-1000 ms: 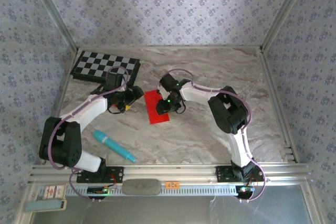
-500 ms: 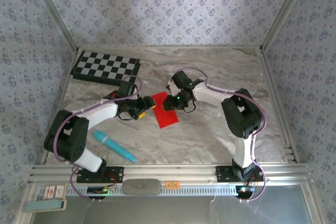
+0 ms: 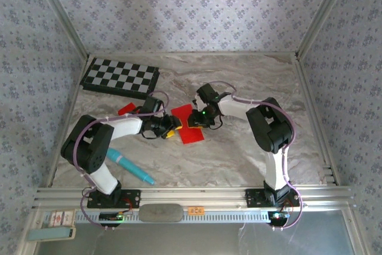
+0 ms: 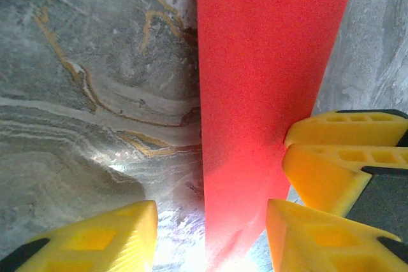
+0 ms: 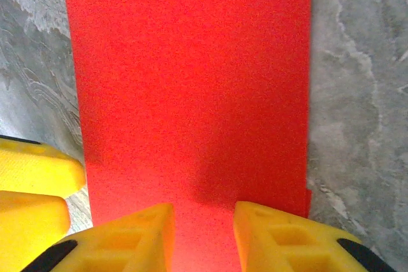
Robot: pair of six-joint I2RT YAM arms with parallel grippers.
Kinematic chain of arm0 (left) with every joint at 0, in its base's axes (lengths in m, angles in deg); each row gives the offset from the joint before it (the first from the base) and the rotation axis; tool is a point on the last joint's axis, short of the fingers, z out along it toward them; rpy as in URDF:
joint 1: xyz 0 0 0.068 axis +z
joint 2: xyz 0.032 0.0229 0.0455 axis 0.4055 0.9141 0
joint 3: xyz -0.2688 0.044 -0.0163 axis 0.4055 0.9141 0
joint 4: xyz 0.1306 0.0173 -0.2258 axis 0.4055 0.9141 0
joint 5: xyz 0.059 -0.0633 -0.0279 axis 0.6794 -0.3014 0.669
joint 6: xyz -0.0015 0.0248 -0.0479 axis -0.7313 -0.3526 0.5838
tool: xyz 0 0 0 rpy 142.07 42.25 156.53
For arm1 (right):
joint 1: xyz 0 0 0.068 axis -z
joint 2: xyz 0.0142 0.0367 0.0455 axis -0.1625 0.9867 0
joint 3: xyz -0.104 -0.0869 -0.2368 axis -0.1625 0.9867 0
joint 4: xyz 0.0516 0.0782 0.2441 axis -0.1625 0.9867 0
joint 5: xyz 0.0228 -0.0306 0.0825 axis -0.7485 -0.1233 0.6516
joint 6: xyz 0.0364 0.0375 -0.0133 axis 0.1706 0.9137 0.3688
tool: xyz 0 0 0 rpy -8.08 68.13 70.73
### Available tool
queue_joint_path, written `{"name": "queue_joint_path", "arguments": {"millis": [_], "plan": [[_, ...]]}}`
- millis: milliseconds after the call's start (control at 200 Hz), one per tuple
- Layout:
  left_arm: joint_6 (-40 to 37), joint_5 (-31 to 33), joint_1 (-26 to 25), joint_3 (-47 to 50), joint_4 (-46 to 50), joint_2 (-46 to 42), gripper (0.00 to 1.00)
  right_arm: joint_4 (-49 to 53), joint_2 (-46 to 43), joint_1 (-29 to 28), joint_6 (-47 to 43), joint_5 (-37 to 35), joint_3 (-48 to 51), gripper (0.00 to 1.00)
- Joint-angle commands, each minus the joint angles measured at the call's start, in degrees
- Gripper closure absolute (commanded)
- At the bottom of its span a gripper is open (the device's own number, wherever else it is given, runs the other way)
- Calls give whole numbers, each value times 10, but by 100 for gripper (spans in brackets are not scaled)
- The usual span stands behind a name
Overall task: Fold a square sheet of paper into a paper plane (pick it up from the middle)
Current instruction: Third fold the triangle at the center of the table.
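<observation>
- square sheet of paper (image 3: 191, 134) (image 4: 268, 62) (image 5: 191, 81): bright red, lying flat on the marble table (image 3: 250, 153), about mid-table, between the two arms.
- From the top cam I read it as an oblong, not a clean square. Long axis is tilted, far end toward the left arm.
- L gripper (image 3: 173, 125) (image 4: 210, 221) is at the sheet's left edge and R gripper (image 3: 197, 120) (image 5: 204, 211) is on it from the right. The tips are just beside each other over the paper.
- L wrist cam: L gripper's fingers are spread and straddle one long edge of the sheet. Bare marble shows btwn one finger and the paper, so no pinch. The other finger sits at the red; can't tell if it touches.
- Same cam: R gripper's yellow fingers (image 4: 338, 157) come in from the side, at the paper's opposite edge.
- R wrist cam: R gripper's fingers are narrow but apart, with red showing in the gap. Tips are over the sheet's near end, shadow under them. Paper looks flat there, and I see nothing pinched.
- L gripper's fingers (image 5: 32, 176) show at that cam's left edge, just beside the sheet.
- Other items, all well apart from the sheet:
  - small red scrap (image 3: 126, 109) behind the left arm
  - chequered board (image 3: 120, 77) at far left
  - teal pen (image 3: 130, 166) at near left
</observation>
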Motion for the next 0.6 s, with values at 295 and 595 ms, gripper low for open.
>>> {"name": "queue_joint_path", "arguments": {"millis": [295, 595], "plan": [[8, -40, -3, -24, -39, 34, 66, -10, 22, 16, 22, 15, 31, 66], [13, -62, -1, -33, -67, 37, 76, -43, -2, 30, 17, 49, 38, 64]]}}
